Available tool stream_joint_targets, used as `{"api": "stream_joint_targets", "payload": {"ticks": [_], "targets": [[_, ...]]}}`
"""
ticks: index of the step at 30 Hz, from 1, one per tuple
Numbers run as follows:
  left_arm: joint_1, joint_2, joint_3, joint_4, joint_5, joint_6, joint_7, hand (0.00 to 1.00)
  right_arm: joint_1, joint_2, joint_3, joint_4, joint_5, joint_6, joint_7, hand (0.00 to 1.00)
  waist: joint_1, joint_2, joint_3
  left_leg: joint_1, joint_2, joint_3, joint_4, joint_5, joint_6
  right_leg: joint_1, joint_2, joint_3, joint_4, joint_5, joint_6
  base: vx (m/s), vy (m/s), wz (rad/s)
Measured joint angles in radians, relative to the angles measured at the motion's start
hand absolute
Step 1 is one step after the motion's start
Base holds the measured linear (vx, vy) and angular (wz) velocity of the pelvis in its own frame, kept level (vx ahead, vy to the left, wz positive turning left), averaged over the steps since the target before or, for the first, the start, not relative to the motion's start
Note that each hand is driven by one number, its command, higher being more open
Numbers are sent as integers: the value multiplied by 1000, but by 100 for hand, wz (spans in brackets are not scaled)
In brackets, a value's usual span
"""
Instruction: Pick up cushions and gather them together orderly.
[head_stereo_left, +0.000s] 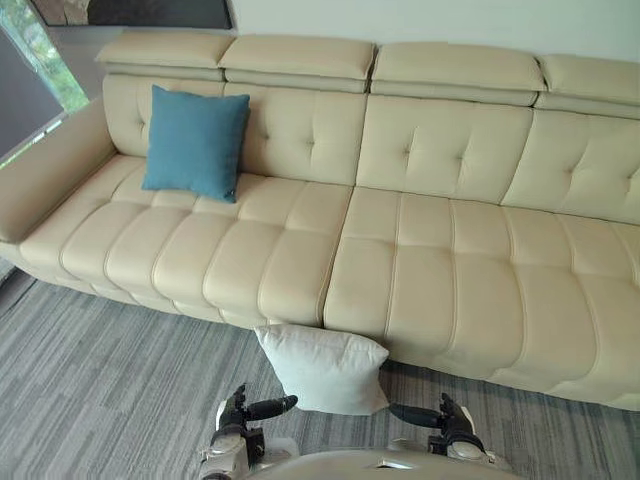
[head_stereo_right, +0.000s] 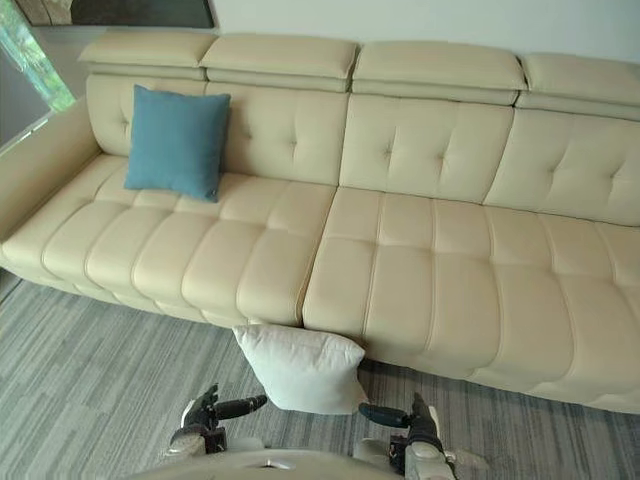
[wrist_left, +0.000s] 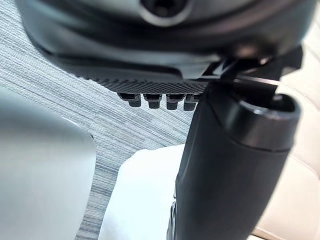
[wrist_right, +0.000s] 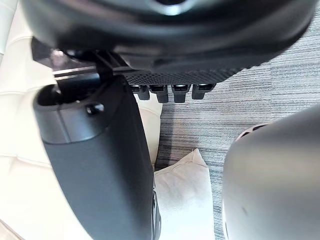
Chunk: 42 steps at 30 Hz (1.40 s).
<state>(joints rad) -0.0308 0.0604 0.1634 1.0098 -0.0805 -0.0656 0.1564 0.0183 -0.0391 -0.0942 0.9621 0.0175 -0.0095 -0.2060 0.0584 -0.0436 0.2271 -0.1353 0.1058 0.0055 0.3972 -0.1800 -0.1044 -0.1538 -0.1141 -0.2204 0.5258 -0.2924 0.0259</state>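
The left hand (head_stereo_left: 236, 415) and right hand (head_stereo_left: 453, 424), open and empty either side of the white cushion (head_stereo_left: 325, 370), should squeeze it evenly before lifting.

The first cushion (head_stereo_left: 195, 142) stands on the sofa's (head_stereo_left: 430, 270) left seat against the backrest (head_stereo_left: 440, 150); the second cushion (head_stereo_left: 325, 368) sits on the floor (head_stereo_left: 100, 390) before the sofa, between left robot hand (head_stereo_left: 236, 412) and right robot hand (head_stereo_left: 452, 420)

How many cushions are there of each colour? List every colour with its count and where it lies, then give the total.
Blue cushion, leaning on the sofa backrest: 1
White cushion, on the floor against the sofa front: 1
Total: 2
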Motion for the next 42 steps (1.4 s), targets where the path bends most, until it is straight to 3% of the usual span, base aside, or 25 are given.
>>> {"api": "stream_joint_targets", "payload": {"ticks": [1,2,4,6,8,10,13,20,25,26,27,34,42], "targets": [[-33,4,-4,-18,-20,-2,18,100,-30,0,0,-21,27,-3,-4,100,3,-5,36,-100,0,-13,87,-11,4,-78,-6,-1,54,-3,-5,-297,-23,28],[-42,5,-7,-22,-29,-2,22,100,-39,-2,-1,-29,30,-4,-6,100,5,-4,45,-125,2,-17,110,-16,4,-99,-5,-1,69,-5,-8,-240,-20,8],[-104,25,-39,-50,-54,1,36,100,-105,-15,-1,-76,67,-4,-26,100,17,-1,130,-244,16,-24,245,-80,-1,-218,-9,8,199,-40,-27,-368,0,-10],[-130,39,-39,-96,-70,1,51,100,-142,-17,0,-113,92,-5,-39,100,21,-7,153,-348,24,-29,331,-107,1,-319,-13,17,273,-58,-28,-359,10,-11],[-202,80,-38,-147,-88,1,67,100,-209,-24,0,-163,113,-6,-53,100,22,-18,209,-466,25,-41,385,-100,4,-436,-17,18,329,-54,-24,-295,-15,1],[-237,101,-38,-168,-93,0,78,100,-238,-29,0,-178,130,-5,-64,100,22,-24,218,-525,23,-43,395,-88,7,-497,-22,16,345,-48,-30,-192,-5,3],[-393,157,-15,-219,-143,-2,116,100,-389,-51,-3,-232,152,-5,-116,100,14,-25,277,-678,16,-46,397,-33,18,-657,-30,16,360,-2,-38,-135,20,4],[-613,161,7,-230,-155,-22,142,100,-649,-42,8,-272,180,-16,-161,100,-9,-25,295,-873,11,-48,449,-7,7,-857,-39,26,415,20,-60,-15,37,3],[-752,146,-61,-220,-155,-22,152,100,-779,-30,-3,-273,181,-19,-202,100,-12,-24,296,-976,11,-53,461,2,8,-957,-38,25,427,30,-53,4,36,2],[-771,144,-75,-219,-155,-22,156,100,-793,-28,-4,-273,181,-19,-208,0,-12,-24,296,-992,10,-54,461,6,8,-973,-38,25,428,33,-52,-1,21,5],[-792,138,-83,-219,-155,-22,159,0,-808,-25,-4,-273,181,-19,-214,0,-12,-23,297,-1008,9,-56,461,9,9,-988,-38,24,428,35,-51,2,14,6],[-894,99,-148,-209,-155,-22,237,0,-881,34,-43,-270,184,-19,-240,0,-18,-20,299,-1054,-7,-75,448,37,3,-1034,-53,7,435,40,-58,-5,-4,11],[-886,120,-162,-281,-166,-21,280,0,-879,21,-33,-271,220,-18,-247,0,-17,-20,299,-1052,-15,-92,424,61,-6,-1030,-58,-8,426,48,-68,-15,-8,7]]}}
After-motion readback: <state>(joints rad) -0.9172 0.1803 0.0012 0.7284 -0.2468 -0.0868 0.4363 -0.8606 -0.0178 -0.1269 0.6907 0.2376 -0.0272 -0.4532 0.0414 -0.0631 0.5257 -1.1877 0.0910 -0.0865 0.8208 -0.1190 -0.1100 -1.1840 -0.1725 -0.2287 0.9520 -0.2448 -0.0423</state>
